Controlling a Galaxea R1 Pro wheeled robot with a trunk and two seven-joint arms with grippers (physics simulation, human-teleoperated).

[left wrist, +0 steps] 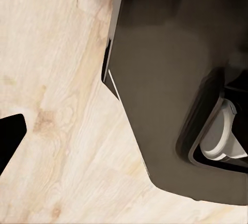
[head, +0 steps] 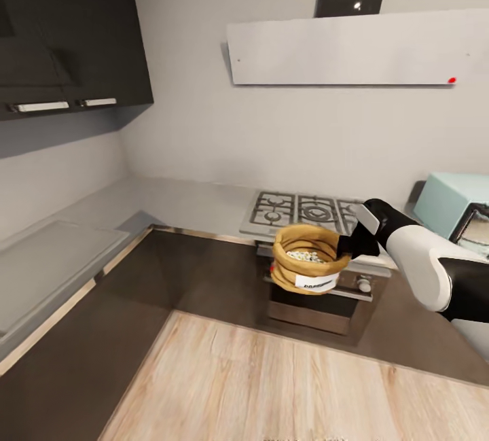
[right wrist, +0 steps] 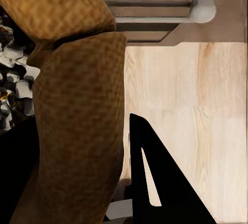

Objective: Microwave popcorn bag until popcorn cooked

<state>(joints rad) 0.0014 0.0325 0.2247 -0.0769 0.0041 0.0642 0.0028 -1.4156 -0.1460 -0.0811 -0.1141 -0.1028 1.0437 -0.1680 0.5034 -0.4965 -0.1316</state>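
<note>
Kitchen corner with pale grey walls, dark glossy upper cabinets and a white slanted hood bearing 1 red dot.

Long smooth grey countertop runs along the back wall and down the left side, over dark brown cabinet fronts. Pale wood plank floor below.

Steel gas hob set in the countertop's back run, a black-and-steel oven with round knobs under it.

Small boxy pale blue microwave with a dark glass door stands at the countertop's right end, beside the hob.

Right arm, white and black, reaches in from the right; right gripper has its black fingers closed on the rolled rim of the small tan-brown paper popcorn bag.

Bag hangs in the air in front of the oven, clear of the countertop, roughly upright, mouth open. White label faces front low down, lettering blurred.

Pale whitish popcorn kernels heaped inside.

Left gripper: cannot tell its state from the left wrist view.
</note>
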